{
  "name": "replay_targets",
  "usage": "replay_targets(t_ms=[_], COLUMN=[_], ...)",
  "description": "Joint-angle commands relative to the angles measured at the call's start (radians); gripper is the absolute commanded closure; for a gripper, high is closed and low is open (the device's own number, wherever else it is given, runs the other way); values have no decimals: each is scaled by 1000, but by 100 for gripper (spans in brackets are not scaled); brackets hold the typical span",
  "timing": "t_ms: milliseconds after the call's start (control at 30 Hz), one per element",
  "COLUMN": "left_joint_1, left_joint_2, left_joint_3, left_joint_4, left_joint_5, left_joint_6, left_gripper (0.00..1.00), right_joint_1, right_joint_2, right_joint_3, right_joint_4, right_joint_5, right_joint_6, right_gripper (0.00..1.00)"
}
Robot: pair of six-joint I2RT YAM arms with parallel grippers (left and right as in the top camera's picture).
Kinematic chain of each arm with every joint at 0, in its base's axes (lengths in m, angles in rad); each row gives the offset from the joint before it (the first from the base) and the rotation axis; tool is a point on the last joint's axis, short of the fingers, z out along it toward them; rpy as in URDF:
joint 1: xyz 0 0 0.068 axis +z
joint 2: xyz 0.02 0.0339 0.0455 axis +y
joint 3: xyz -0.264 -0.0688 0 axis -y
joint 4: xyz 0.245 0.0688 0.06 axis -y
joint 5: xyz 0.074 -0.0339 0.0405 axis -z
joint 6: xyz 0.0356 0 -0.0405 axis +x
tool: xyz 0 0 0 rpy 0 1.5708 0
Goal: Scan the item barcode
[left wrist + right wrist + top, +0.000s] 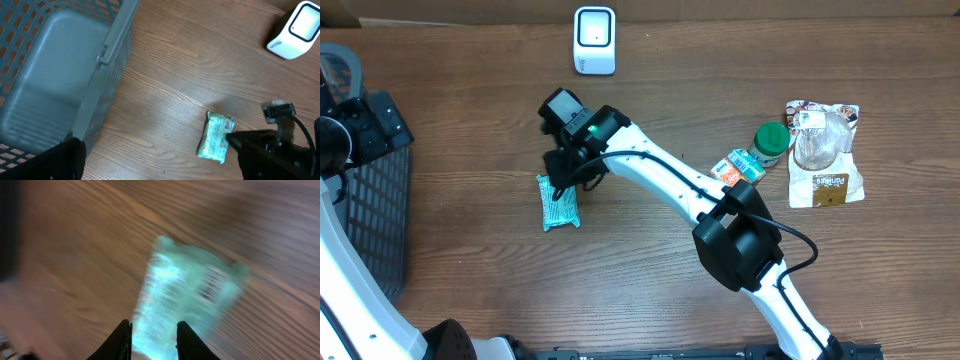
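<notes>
Near the table's middle lies one teal packet (pixel 558 203), flat, with its barcode (pixel 214 286) facing up. Its long axis points roughly toward the one white scanner (pixel 594 40) at the far edge. The right gripper (pixel 562 182), the nearer one, sits at the packet's scanner-ward end, fingers narrowly apart above it. The left gripper (pixel 360 125), spread wide and empty, hangs well apart over the one basket (pixel 370 220). Three other groceries lie to the right: jar (pixel 772 142), small pouch (pixel 738 168), bag (pixel 825 165).

Packet (pixel 558 203) on table (pixel 470 100), scanner (pixel 594 40) behind, basket (pixel 380 210) far left
</notes>
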Motion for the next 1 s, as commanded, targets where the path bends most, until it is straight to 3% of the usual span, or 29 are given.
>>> replay_targets(t_ms=[0, 167, 433, 767, 967], left_joint_1=[-1, -1, -1, -1, -1], left_joint_2=[4, 4, 4, 4, 4], left_joint_3=[10, 10, 10, 10, 10], left_joint_4=[1, 1, 1, 1, 1], left_joint_5=[10, 11, 11, 11, 11], left_joint_6=[16, 16, 16, 16, 16], left_gripper=[0, 0, 1, 0, 0], right_joint_1=[55, 105, 102, -1, -88], right_joint_2=[-10, 11, 18, 18, 17], right_joint_3=[-34, -82, -134, -134, -117], right_joint_4=[83, 130, 51, -90, -92], right_joint_5=[-89, -34, 14, 17, 8], right_joint_6=[23, 52, 53, 53, 47], right_gripper=[73, 72, 72, 79, 78])
